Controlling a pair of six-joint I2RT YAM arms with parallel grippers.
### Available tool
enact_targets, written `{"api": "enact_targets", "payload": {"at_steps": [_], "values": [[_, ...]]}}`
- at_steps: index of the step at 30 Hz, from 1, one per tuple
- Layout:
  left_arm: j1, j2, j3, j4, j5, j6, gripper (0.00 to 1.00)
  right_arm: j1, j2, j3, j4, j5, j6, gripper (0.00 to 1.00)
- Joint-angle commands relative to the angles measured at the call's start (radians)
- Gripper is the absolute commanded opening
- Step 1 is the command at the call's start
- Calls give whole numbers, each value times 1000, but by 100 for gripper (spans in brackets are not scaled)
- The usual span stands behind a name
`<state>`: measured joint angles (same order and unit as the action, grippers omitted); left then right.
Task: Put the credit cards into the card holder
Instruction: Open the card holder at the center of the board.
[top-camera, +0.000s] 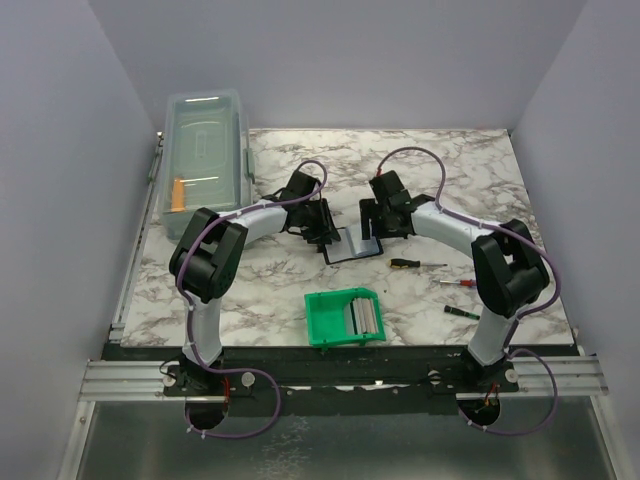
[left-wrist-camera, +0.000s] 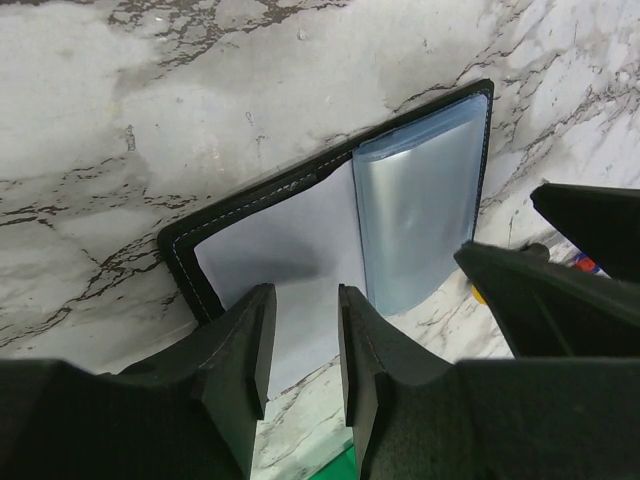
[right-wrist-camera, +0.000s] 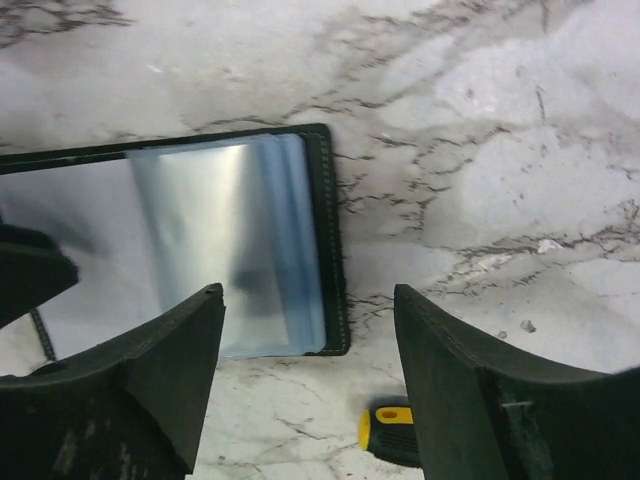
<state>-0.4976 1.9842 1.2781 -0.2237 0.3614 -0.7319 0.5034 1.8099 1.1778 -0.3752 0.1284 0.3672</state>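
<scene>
The card holder (top-camera: 352, 244) lies open on the marble table between my two grippers, black-edged with a blue-grey inner face and clear sleeves. In the left wrist view the card holder (left-wrist-camera: 330, 220) lies just past my left gripper (left-wrist-camera: 305, 330), which is narrowly open and empty above its near edge. In the right wrist view my right gripper (right-wrist-camera: 310, 330) is wide open and empty over the card holder's (right-wrist-camera: 240, 240) right edge. The credit cards (top-camera: 365, 316) lie in the green bin (top-camera: 328, 322), grey and silver. In the top view the left gripper (top-camera: 322, 228) and the right gripper (top-camera: 375, 226) flank the holder.
A clear lidded box (top-camera: 206, 160) stands at the back left. Three screwdrivers lie right of the holder: a yellow-handled one (top-camera: 405, 263), also in the right wrist view (right-wrist-camera: 395, 435), a red one (top-camera: 455, 283) and a green one (top-camera: 460, 311).
</scene>
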Motion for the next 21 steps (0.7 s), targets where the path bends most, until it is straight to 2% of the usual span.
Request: {"api": "enact_targets", "payload": {"at_steps": [1,5,12,17,21], "values": [[1,-26,-19,-43,-47,23,37,32,-18,77,-65,18,-14,75],[1,-36,-14,-42,-27,19,37,32,-17,64,-19,-77,-1,78],[0,-44,-3,-42,-10,15,36,-7,-25,-9,130,-286,49,75],[-12,-60,18,-42,18,-4,35,-24,-11,-38,173,-343,72,65],[-26,-52,53,-40,38,-14,33,-41,-19,-77,211,-375,83,63]]}}
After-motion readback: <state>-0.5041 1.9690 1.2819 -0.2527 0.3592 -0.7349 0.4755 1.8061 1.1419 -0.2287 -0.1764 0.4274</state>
